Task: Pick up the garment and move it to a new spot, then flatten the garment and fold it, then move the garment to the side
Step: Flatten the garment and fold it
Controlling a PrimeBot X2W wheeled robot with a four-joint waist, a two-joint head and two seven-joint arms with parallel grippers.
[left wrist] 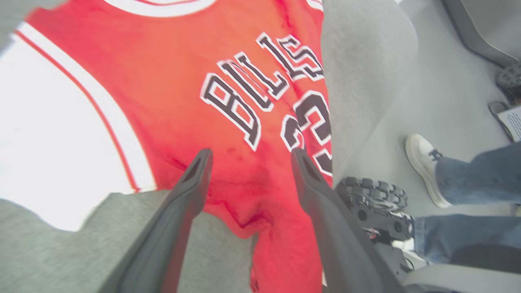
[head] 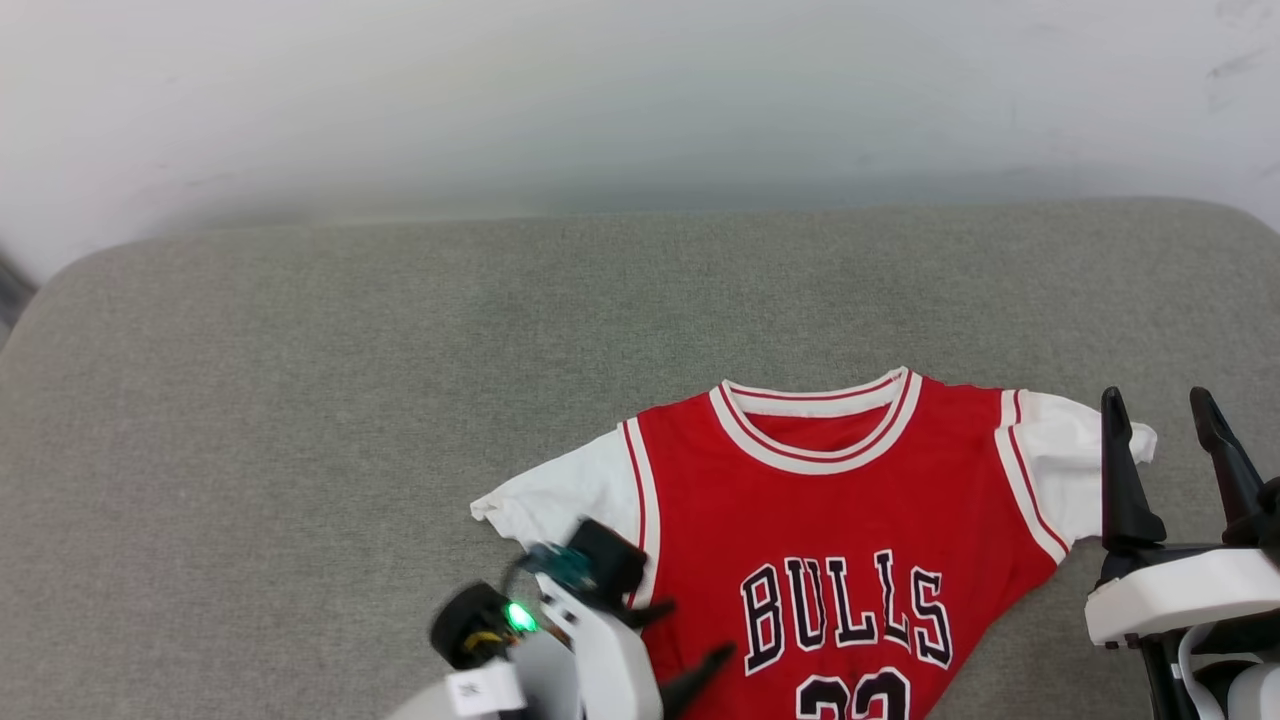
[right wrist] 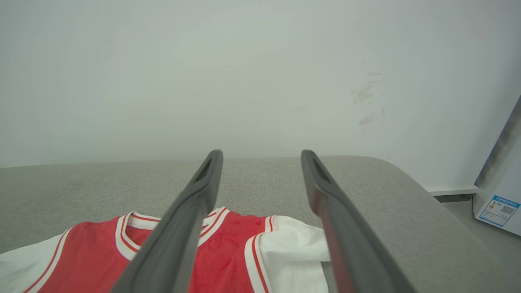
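The garment point(head: 850, 500) lies face up on the near right of the grey cushion point(head: 300, 400). The head view's bottom edge cuts off its hem and half the "23". It is red with white sleeves, a striped collar and "BULLS" lettering. The left gripper point(head: 680, 650) is spread and empty over its side. The right gripper point(head: 1160, 430) is spread and empty beside a sleeve.

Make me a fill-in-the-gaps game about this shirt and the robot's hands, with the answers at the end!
1. The garment is red with ____ sleeves.
2. The big word across its front reads ____.
3. The fabric surface under it is coloured ____.
4. The right gripper, its fingers apart, is closest to one short ____ of the garment.

Missing words: white; BULLS; grey; sleeve.
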